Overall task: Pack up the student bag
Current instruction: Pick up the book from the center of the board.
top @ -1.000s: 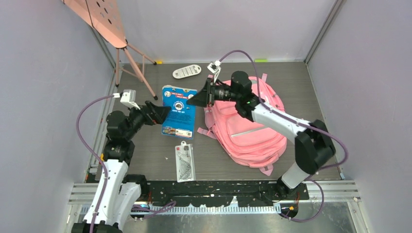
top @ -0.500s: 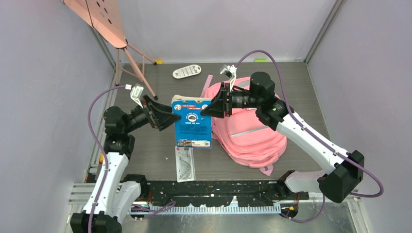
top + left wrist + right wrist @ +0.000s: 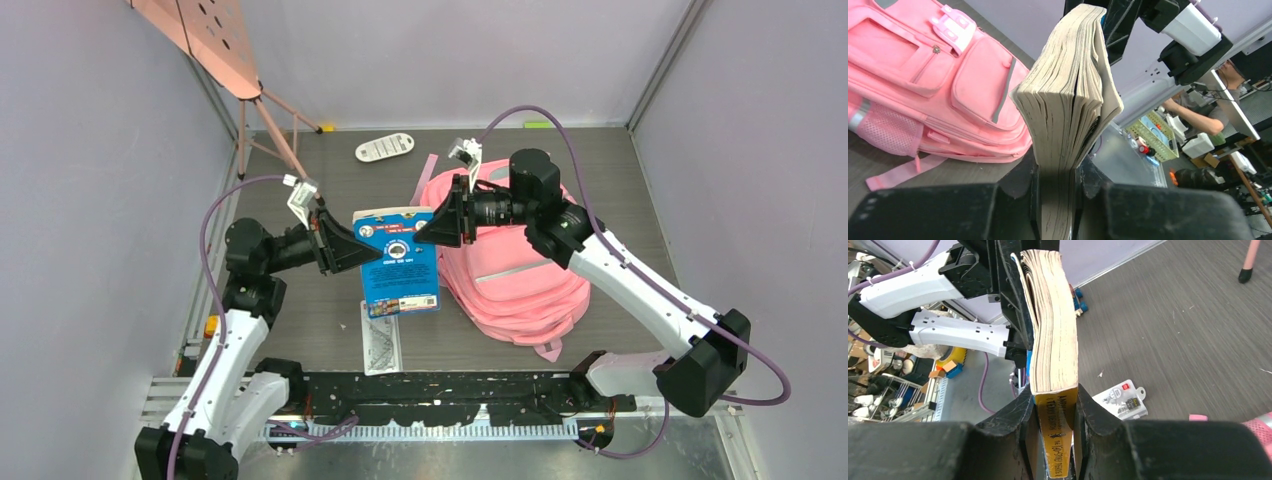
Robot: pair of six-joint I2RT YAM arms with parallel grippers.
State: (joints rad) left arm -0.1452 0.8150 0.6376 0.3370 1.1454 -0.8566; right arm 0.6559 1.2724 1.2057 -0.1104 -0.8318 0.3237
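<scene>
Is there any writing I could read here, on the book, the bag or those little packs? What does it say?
Nothing can be read for certain.
Spine of the book: dark letters on yellow, too blurred to read.
Its blue cover: white print, too small.
Near pack: print too small.
Far pack: marks too small.
Bag: no writing visible.
</scene>
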